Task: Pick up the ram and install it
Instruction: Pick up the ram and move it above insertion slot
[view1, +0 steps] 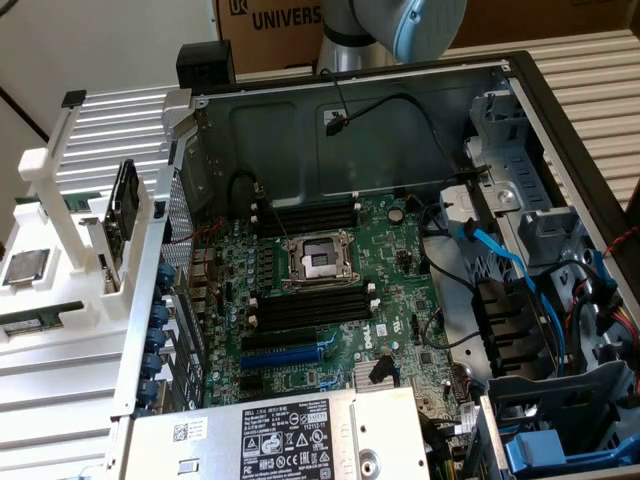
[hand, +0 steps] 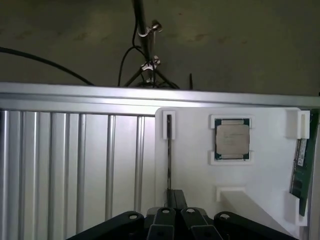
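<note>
Even, soft indoor light; dim floor (hand: 225, 40) behind bright white fixture (hand: 195, 175).

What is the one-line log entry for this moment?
gripper: shut, empty | ram: on white holder, untouched

Ribbed metal tabletop (hand: 75, 165) spreads below and to one side of the claw (hand: 175, 198), evenly lit. Past the table edge farthest from the claw is a dull, mottled grey-brown floor (hand: 250, 45), with a thin metal stand (hand: 145, 45) and a black cable (hand: 40, 60) on it. In the exterior view, a pale wall (view1: 110, 40) and a cardboard box (view1: 270, 25) printed "UNIVERS" stand at the back.
</note>
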